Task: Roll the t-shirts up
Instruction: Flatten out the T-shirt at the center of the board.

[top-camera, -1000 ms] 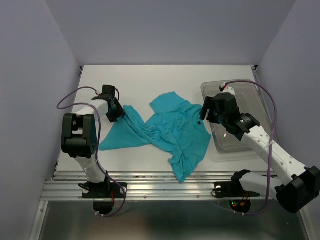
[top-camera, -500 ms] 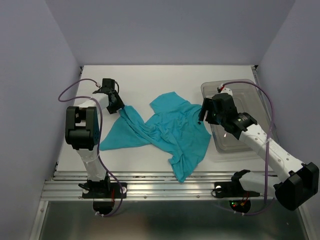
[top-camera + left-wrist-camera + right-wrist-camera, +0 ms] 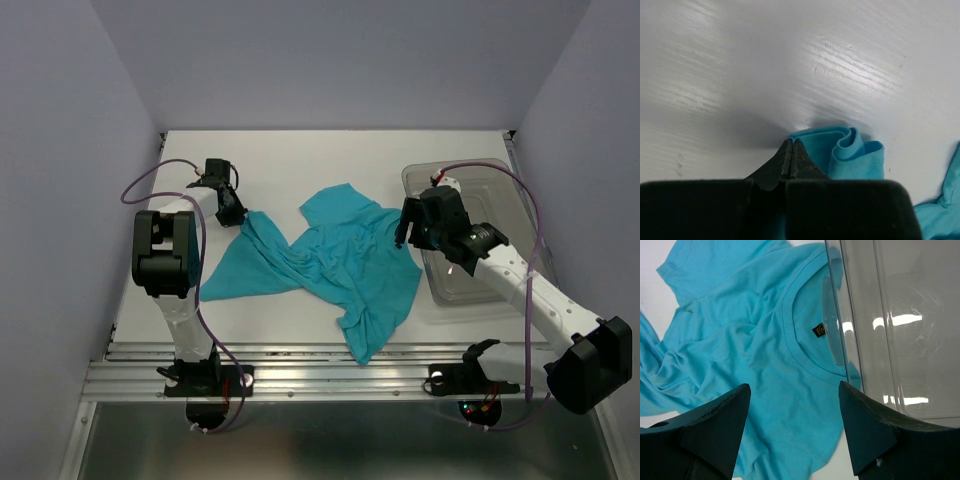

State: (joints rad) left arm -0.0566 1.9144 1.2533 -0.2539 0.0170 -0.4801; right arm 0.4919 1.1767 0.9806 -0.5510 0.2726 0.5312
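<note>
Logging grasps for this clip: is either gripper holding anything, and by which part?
The left gripper pinches the teal t-shirt by a folded edge at its left corner; the right gripper holds nothing.

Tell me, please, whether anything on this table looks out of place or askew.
The t-shirt lies crumpled and twisted rather than flat, with folds bunched through its middle. Its collar runs up against the clear bin, seemingly under the bin's corner rim. Nothing looks spilled or damaged.

Left arm [image 3: 165, 255] and right arm [image 3: 520, 285]: white links, bulky black joints. A purple cable [image 3: 124, 195] loops along each. Right gripper [image 3: 793, 390] fingers [image 3: 715, 425] are matte black wedges.
</note>
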